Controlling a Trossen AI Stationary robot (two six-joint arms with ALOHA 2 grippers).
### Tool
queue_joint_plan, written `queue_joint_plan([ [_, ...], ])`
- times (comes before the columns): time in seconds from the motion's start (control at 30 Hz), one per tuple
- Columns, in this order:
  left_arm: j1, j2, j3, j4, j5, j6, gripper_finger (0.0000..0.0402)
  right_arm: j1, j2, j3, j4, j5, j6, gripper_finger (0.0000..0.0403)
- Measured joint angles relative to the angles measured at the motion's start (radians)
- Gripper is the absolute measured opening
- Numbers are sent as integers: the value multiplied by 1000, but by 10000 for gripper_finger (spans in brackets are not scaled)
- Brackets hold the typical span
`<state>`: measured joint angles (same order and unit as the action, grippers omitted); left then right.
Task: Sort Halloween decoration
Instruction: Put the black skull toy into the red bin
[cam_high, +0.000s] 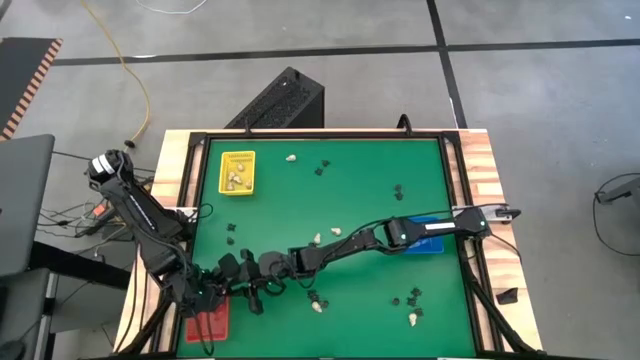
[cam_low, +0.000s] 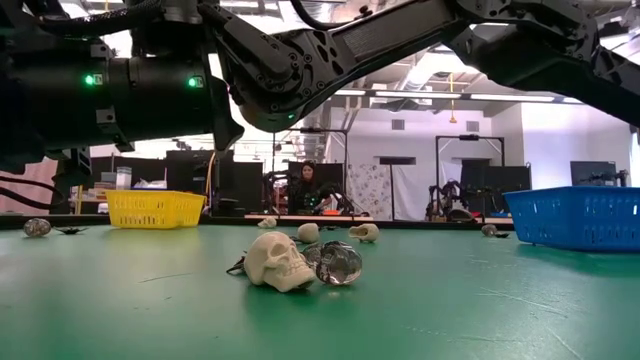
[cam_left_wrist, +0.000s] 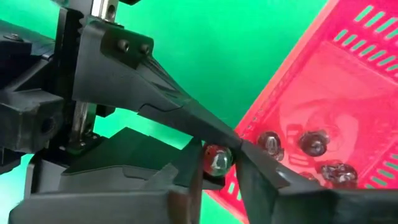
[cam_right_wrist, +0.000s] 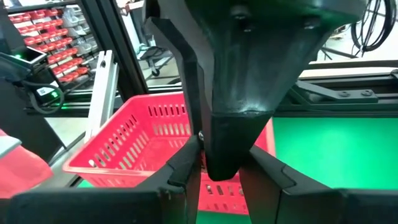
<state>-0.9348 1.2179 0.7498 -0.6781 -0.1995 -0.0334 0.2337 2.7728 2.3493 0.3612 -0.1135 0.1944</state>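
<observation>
Red tray (cam_left_wrist: 348, 74) holds dark trinkets (cam_left_wrist: 314, 143); yellow tray (cam_high: 238, 172) holds cream ones.

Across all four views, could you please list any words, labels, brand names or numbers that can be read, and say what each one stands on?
No text can be read in any view.
Red tray, yellow tray, blue tray: plain, with no label showing.
Cream skull: no writing.
Left gripper and right gripper: dark casings, no marking legible.
Storage bins in the room behind: any labels are too small to read.

Trinkets (cam_high: 318, 307) lie scattered over the table (cam_high: 360, 190) (some in the far-left tray (cam_high: 238, 172)), another tray (cam_high: 424, 236) sits right.
</observation>
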Motion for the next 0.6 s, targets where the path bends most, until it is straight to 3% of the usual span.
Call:
queue_joint_plan([
  [0.1, 0, 0, 0, 0, 11, -1, 41, 2, 0, 0, -7, -1, 0, 124],
  [0.23, 0, 0, 0, -2, 22, -2, 39, 0, 0, 2, -15, 3, 0, 135],
  [0.6, -27, 1, -2, -5, 94, -75, 49, -2, -2, 5, -37, 4, 2, 256],
])
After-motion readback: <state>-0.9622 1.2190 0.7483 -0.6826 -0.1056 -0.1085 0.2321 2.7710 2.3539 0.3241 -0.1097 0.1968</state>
